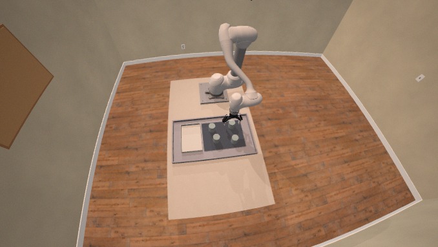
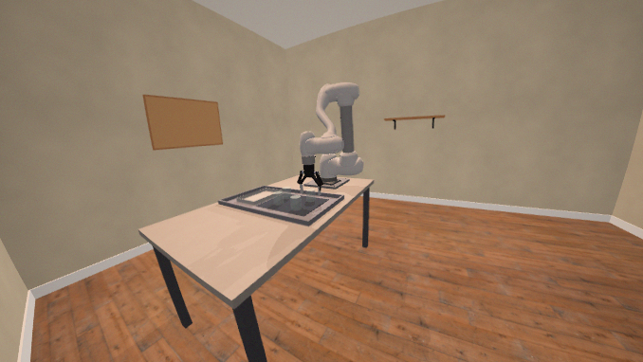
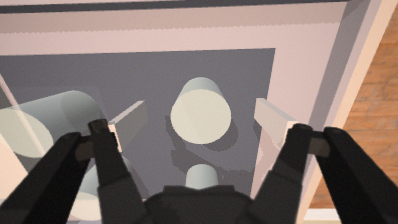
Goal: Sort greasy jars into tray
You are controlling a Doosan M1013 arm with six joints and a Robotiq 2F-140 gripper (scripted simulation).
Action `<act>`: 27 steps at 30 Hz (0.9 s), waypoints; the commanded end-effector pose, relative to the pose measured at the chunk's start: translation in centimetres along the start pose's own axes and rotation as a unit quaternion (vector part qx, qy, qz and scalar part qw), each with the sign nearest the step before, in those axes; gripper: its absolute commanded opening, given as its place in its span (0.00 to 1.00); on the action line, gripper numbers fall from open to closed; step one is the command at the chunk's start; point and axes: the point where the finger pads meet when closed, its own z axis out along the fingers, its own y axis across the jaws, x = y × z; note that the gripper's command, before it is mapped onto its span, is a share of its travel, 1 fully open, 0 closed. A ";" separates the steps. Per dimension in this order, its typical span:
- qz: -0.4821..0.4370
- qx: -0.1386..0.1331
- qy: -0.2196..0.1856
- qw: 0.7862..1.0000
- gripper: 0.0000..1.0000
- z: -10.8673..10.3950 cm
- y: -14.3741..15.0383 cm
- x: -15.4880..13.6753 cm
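Four pale glass jars stand mouth down on the dark drying mat point(image 1: 223, 136): back left point(image 1: 212, 126), back right point(image 1: 232, 124), front left point(image 1: 216, 138) and front right point(image 1: 234, 139). My gripper point(image 1: 232, 119) is open and empty, and hangs over the back right jar. In the wrist view the gripper point(image 3: 200, 120) has one finger pad on each side of this jar point(image 3: 201, 111), both apart from it. Another jar point(image 3: 40, 122) shows at the left and one point(image 3: 201, 176) low in the middle. In the side view the gripper point(image 2: 310, 185) hangs just above the jars.
The empty white tray point(image 1: 191, 138) lies left of the mat, inside the rimmed steel table top point(image 1: 214, 154). The arm's base plate point(image 1: 214, 93) is behind it. The mat's right edge and the steel rim point(image 3: 350, 75) are close to the right finger.
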 end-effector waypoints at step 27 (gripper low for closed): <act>0.001 0.001 0.004 1.000 0.58 0.7 0.2 0.6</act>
